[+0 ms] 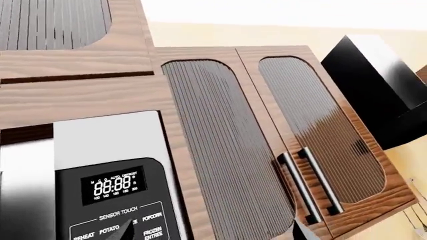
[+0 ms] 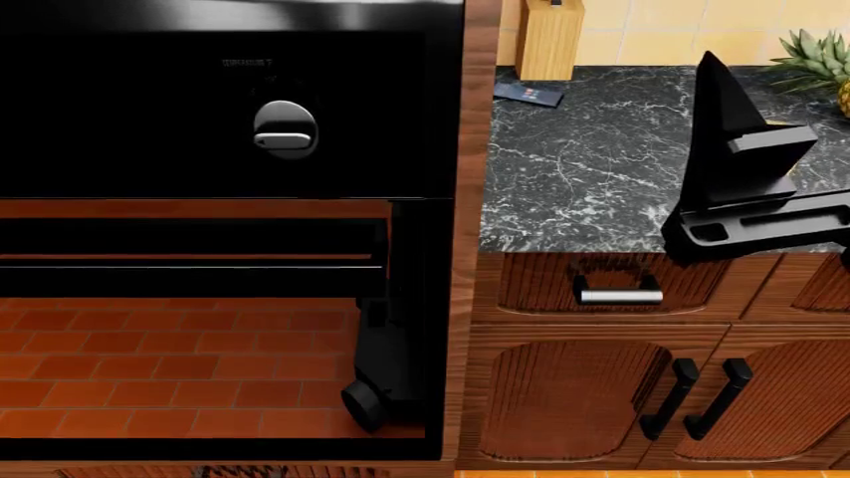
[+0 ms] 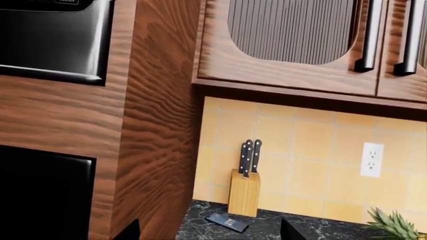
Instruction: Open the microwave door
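The microwave point(image 1: 107, 150) is close in front of the left wrist camera: its silver face, a black control panel point(image 1: 119, 200) with a lit display, and a strip of the door point(image 1: 25, 195) beside the panel. My left gripper point(image 1: 213, 235) is open just before the panel; one dark fingertip point(image 1: 128, 232) overlaps the panel's buttons and holds nothing. The right wrist view shows the microwave's lower corner point(image 3: 53, 40) high up. My right gripper point(image 3: 210, 234) is open and empty, raised over the counter, well below the microwave. The right arm point(image 2: 743, 209) shows over the counter in the head view.
Wooden wall cabinets with bar handles point(image 1: 310, 187) and a black range hood point(image 1: 380, 90) flank the microwave. A black oven point(image 2: 226, 100) sits below. The marble counter point(image 2: 584, 169) carries a knife block point(image 3: 244, 190), a dark flat device point(image 3: 227, 222) and a pineapple point(image 3: 393, 227).
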Available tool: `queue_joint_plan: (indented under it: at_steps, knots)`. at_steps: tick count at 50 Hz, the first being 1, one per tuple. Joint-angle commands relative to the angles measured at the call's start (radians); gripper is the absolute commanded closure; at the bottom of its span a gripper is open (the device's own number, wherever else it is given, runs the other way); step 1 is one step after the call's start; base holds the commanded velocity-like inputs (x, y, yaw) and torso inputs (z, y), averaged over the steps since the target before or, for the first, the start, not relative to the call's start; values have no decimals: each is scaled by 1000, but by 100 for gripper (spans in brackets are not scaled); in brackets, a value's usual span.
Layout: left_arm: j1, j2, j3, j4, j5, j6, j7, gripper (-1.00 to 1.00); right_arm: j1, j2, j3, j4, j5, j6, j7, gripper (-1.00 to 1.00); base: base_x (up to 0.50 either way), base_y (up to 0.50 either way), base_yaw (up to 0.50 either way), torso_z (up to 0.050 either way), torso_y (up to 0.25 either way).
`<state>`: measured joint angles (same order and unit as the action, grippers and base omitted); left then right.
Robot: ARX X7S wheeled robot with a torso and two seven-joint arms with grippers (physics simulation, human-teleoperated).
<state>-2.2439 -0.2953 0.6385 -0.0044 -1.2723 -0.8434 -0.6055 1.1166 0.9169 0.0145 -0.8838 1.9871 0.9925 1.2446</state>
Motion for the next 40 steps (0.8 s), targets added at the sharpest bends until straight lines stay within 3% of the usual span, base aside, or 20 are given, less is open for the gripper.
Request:
queue_joint_plan:
  at_steps: [1, 20, 40]
  knots:
    - [30, 63, 38, -131, 59, 46, 74, -100, -38, 5, 29, -8, -13, -6, -18, -100, 0, 0, 0, 0, 0]
    - [75, 99, 62, -299, 128, 117, 136, -100, -57, 5, 37, -14, -22, -11, -26, -100, 0, 0, 0, 0, 0]
    - [81, 92, 50, -375, 125, 108, 118, -100, -103, 4, 64, -22, -43, -15, -46, -100, 0, 0, 0, 0, 0]
